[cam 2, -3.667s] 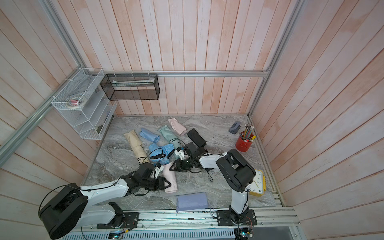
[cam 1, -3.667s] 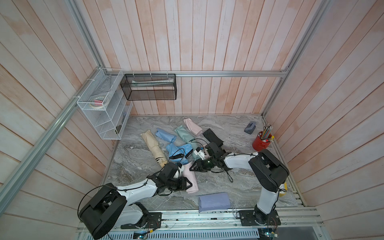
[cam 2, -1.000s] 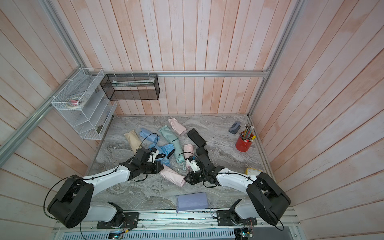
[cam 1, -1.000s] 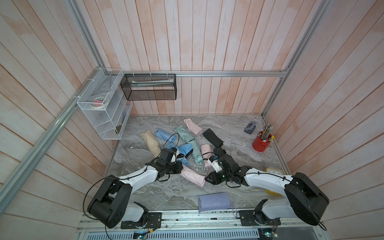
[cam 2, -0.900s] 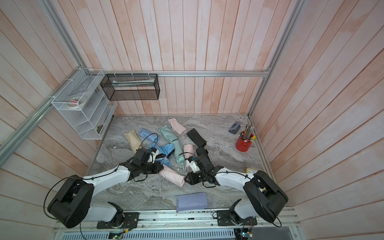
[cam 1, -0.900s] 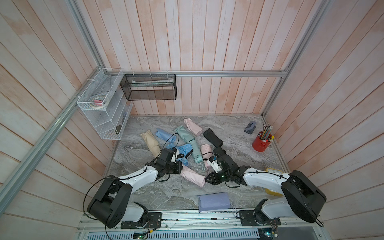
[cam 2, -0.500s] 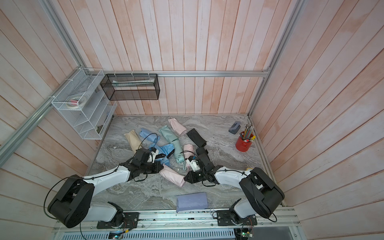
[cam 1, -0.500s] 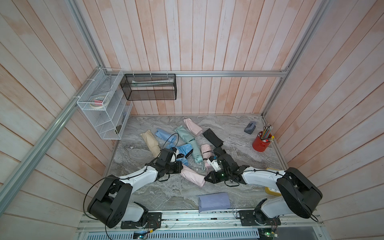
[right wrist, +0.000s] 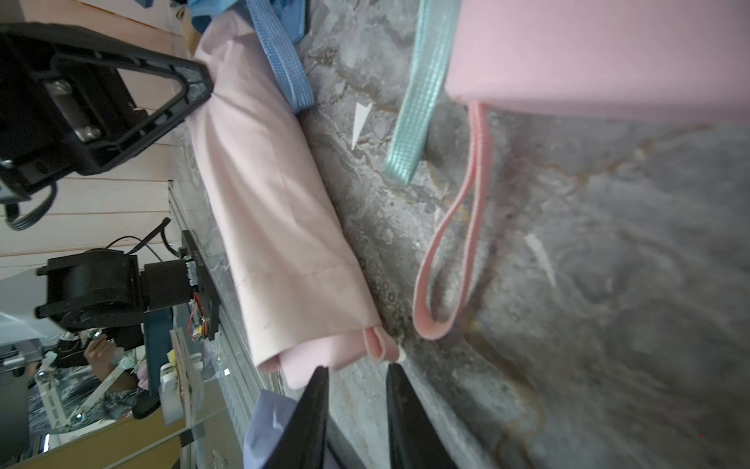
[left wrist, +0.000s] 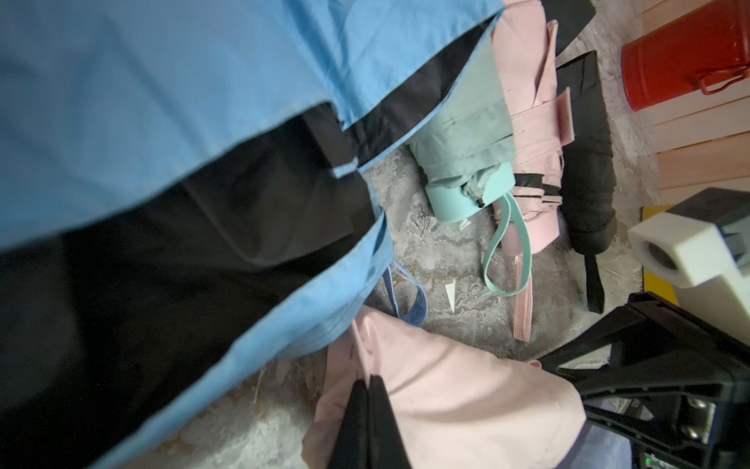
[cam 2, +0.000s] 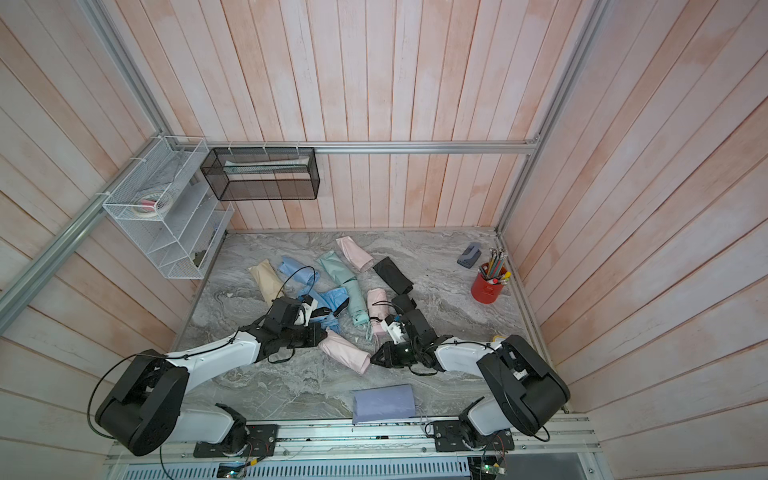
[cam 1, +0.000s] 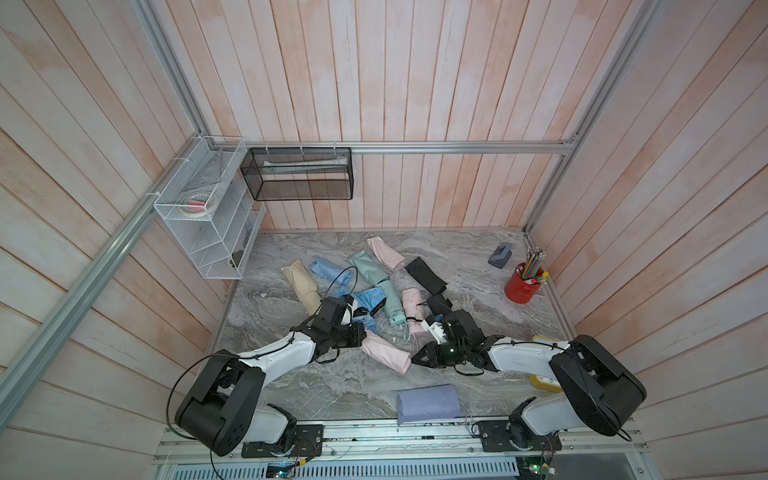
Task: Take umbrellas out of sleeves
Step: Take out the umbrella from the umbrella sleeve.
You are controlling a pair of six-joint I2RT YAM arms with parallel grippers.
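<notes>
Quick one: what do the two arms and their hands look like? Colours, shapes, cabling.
The left arm and right arm match: white link shells, bulky black joint housings, and thin black cables looped alongside. The left hand and right hand are black, with tapering fingers built as open triangular frames. A cream block sits at each wrist.
</notes>
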